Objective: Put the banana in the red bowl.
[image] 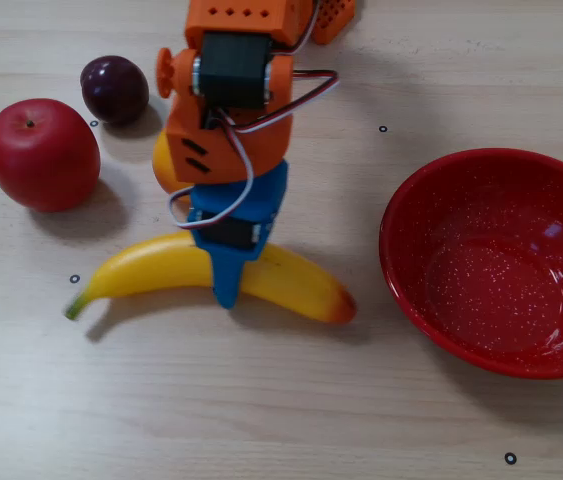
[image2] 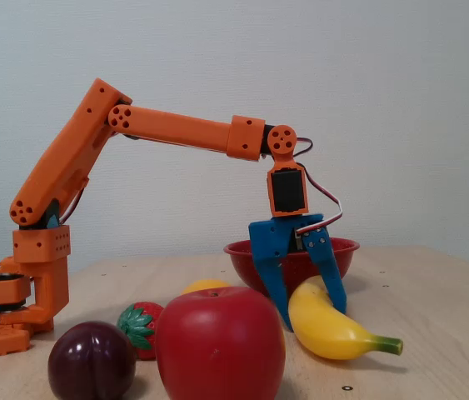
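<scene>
The yellow banana (image: 291, 282) lies on the wooden table, its green stem end pointing left in a fixed view. My gripper (image: 223, 268) stands over the banana's middle, one blue finger in front of it and the other behind. From the side, the blue fingers (image2: 271, 275) straddle the banana (image2: 334, 329) and touch both its sides, so the gripper (image2: 313, 315) looks shut on it. The banana still rests on the table. The red bowl (image: 431, 290) with white speckles sits empty to the right, and its rim (image2: 346, 247) shows behind the gripper.
A red apple (image: 43, 155) and a dark plum (image: 114, 90) lie left of the arm. A round yellow-orange fruit (image: 166, 165) sits partly under the wrist. A strawberry (image2: 138, 325) lies behind the apple (image2: 217, 342). The orange arm base (image2: 17, 292) stands far left.
</scene>
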